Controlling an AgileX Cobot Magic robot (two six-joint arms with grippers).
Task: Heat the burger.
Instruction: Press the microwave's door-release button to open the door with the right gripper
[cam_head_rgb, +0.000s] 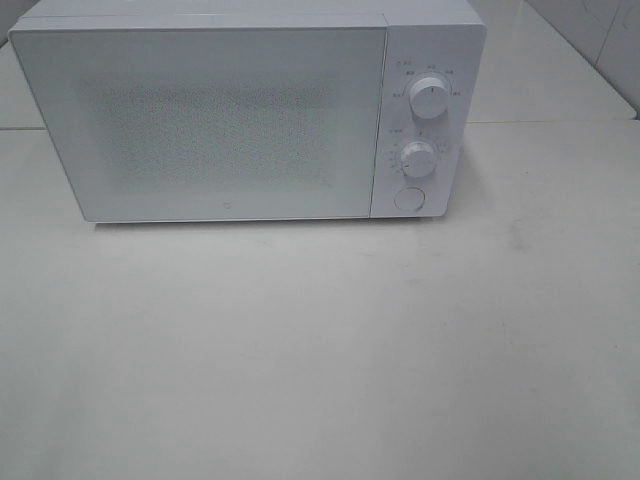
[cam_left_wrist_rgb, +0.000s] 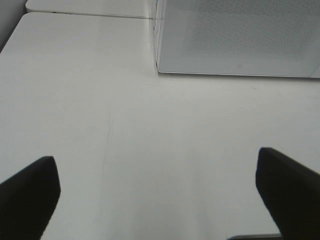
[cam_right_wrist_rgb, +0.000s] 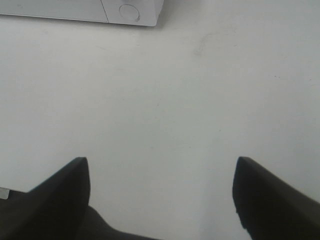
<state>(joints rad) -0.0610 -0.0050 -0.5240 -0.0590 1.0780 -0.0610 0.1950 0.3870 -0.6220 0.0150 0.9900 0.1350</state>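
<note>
A white microwave (cam_head_rgb: 230, 120) stands at the back of a white tabletop (cam_head_rgb: 320, 350), its frosted door shut. Two dials (cam_head_rgb: 429, 100) and a round button (cam_head_rgb: 408, 198) line its right side. The left hand (cam_left_wrist_rgb: 155, 157) hovers near the microwave's front left corner, fingers spread wide, holding nothing. The right hand (cam_right_wrist_rgb: 160, 161) hovers before the button, also open and empty. Where the burger is cannot be told
</note>
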